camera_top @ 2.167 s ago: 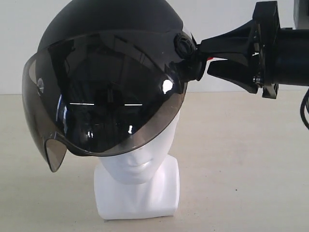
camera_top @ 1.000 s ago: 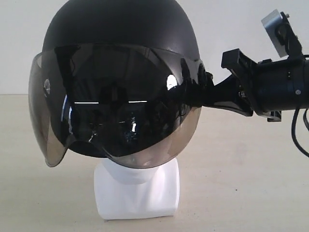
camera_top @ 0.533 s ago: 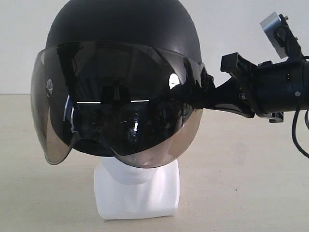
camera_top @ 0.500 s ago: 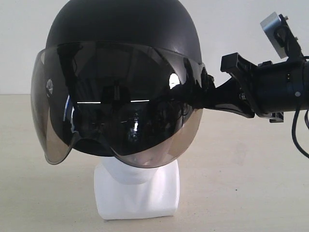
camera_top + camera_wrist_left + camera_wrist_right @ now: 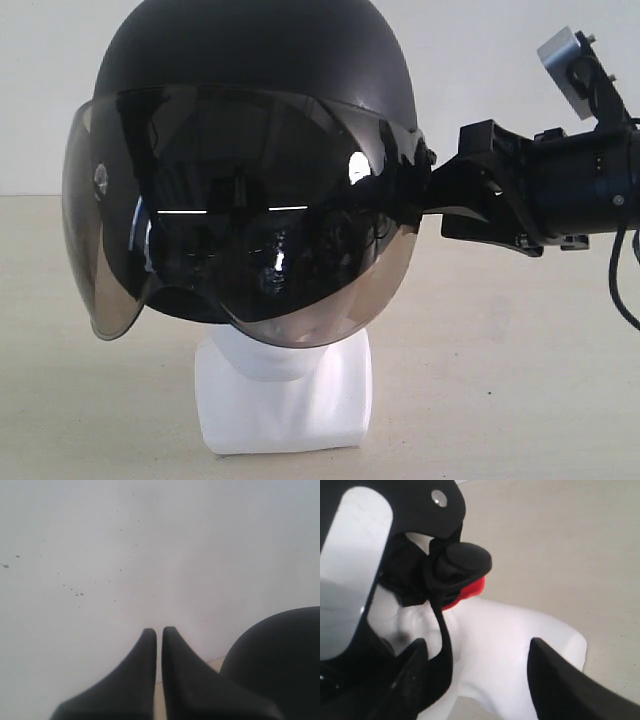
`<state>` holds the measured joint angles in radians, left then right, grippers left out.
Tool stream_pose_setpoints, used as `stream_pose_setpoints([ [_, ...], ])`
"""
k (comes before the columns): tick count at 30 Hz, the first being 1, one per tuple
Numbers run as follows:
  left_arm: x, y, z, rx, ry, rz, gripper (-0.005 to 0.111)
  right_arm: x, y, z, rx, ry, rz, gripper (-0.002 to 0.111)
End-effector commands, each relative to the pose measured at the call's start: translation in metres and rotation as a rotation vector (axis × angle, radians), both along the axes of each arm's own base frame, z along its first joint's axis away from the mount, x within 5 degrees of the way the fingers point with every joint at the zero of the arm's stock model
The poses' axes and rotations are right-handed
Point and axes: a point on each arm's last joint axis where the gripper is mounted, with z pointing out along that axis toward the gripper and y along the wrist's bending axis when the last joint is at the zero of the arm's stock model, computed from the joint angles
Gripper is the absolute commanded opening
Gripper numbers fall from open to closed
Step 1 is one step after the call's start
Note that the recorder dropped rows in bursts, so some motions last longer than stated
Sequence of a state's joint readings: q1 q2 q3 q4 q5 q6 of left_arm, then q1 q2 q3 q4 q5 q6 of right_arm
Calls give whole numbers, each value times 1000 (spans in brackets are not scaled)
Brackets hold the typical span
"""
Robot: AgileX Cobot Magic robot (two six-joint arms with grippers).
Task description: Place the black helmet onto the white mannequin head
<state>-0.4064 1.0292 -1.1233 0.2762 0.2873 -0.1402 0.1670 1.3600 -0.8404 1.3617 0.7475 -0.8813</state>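
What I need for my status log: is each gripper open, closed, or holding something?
Left gripper: closed, holding nothing.
Right gripper: open beside the black helmet, gripping nothing.

helmet (image 5: pixel 250 50) on mannequin head (image 5: pixel 285 400), right claw (image 5: pixel 432 188) — alongside

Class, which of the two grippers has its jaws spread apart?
The right gripper, beside the black helmet: its jaws stand wide apart, whereas the left gripper has them closed together.

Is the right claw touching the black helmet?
Cannot tell: the right wrist view shows the right claw open, but one finger blends into the black helmet.
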Motion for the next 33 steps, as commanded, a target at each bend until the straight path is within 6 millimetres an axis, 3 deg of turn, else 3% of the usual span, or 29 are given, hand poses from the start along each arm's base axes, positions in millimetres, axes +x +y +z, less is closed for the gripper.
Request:
stream_pose_setpoints([
  [1,0,-2,2,-9,-3,-8,4,-1,0,2,27,-5,6,58],
  [33,0,-1,2,11,-8,-9,4,-28,-23,44,-97,-163,-196,58],
])
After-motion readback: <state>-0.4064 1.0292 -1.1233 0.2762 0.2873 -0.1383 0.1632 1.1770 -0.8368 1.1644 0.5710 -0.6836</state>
